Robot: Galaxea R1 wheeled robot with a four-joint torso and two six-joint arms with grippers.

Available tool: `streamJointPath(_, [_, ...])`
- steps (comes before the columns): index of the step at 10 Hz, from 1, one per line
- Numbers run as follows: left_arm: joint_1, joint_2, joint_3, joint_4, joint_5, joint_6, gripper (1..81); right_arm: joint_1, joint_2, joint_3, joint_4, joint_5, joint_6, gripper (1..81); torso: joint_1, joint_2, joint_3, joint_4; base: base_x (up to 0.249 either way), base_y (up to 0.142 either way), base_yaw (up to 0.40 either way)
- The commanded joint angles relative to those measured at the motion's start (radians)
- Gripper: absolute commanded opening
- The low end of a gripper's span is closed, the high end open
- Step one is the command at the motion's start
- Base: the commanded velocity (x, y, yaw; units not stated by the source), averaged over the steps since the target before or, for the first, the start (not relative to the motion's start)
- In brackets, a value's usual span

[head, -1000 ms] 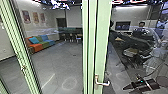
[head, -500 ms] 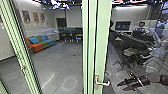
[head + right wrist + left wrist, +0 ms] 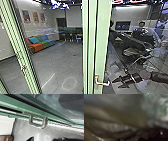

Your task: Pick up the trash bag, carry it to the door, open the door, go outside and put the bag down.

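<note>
My right claw [image 3: 115, 84], spread, had neared the door handle [image 3: 102, 83] near the middle of its view, making opening feasible. I couldn't tell my left claw's state.

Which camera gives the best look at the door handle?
The right wrist view: the handle is large there, its loop plain. The head view has it smaller, on the green-framed door. The left wrist view is too blurred to tell.
</note>
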Motion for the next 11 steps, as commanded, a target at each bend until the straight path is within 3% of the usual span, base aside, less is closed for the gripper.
streamJointPath(1, [-0.047,0.003,0.008,-0.011,0.069,0.004,1.0,0.162,0.055,-0.061,0.022,-0.048,0.095,81.1,0.000,0.000,0.000,0.000,0.000,0.000,0.000])
streamJointPath(4, [-0.047,0.003,0.008,-0.012,0.067,0.004,1.0,0.165,0.125,-0.128,0.004,-0.065,0.215,81.1,0.000,0.000,0.000,0.000,0.000,0.000,0.000])
streamJointPath(7, [-0.047,0.003,0.008,-0.012,0.066,0.004,1.0,0.156,0.182,-0.152,-0.124,-0.082,0.421,81.1,0.000,0.000,0.000,0.000,0.000,0.000,0.000])
streamJointPath(8, [-0.046,0.002,0.008,-0.012,0.066,0.004,1.0,0.153,0.196,-0.156,-0.162,-0.083,0.464,81.1,0.000,0.000,0.000,0.000,0.000,0.000,0.000])
streamJointPath(11, [-0.047,0.000,0.006,-0.014,0.064,0.004,1.0,0.117,0.236,-0.233,-0.175,-0.085,0.475,81.1,0.000,0.001,-0.001,0.000,0.000,0.000,0.000])
